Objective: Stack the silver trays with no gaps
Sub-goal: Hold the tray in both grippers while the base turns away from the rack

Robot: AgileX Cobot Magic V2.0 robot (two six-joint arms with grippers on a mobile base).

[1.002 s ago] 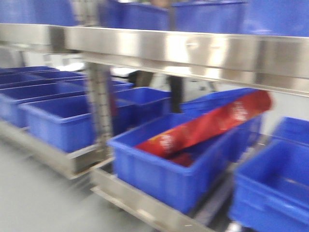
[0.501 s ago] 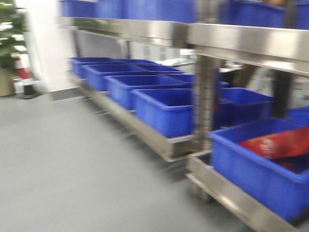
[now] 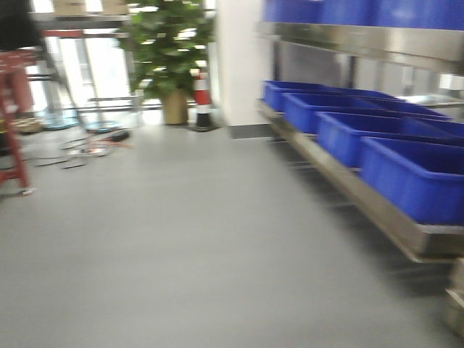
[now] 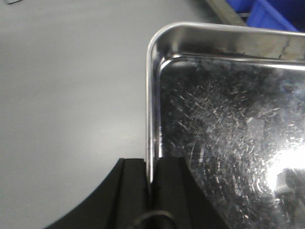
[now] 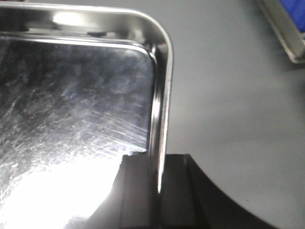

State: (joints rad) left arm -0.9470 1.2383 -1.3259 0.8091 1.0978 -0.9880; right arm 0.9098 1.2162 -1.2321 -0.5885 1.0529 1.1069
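silver tray — above grey floor

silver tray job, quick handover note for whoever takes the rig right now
Left gripper shut on the left rim of a silver tray. Right gripper shut on a right rim, likely the same tray, held over the grey floor. Front view shows blue bins on a rack, no other tray. No stack in view; left: find the other trays and nest this one flush.
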